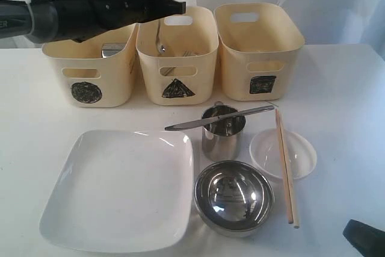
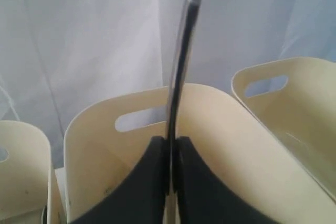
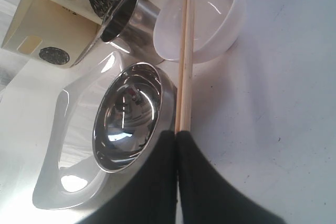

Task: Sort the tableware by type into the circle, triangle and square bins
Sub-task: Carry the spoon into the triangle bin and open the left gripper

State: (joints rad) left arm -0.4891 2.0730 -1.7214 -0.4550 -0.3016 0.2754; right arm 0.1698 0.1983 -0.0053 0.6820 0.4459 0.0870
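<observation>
**A:** What is seen at the left end effector?

**B:** A steel spoon is pinched edge-on between its two dark fingers. The spoon is held over the open top of the triangle bin. That is the middle one of three cream bins set in a row at the back of the white surface. The circle bin is placed to its left and the square bin to its right. Whether the spoon touches the triangle bin's wall cannot be told.

**A:** And the right end effector?

**B:** Its fingers are pressed together with nothing between them. It is seen only at the near right corner of the exterior view, apart from the tableware.

**A:** Where is the rest of the tableware found?

**B:** The large white square plate is laid at the front left, and the steel bowl sits just beside its right edge. A steel cup is stood upright behind the bowl, and the knife is rested across its rim. The clear round dish is placed to the right of the cup, and the wooden chopsticks are laid across it, their near ends on the surface. Something of steel can be made out inside the circle bin, but too little is shown for it to be named.
</observation>
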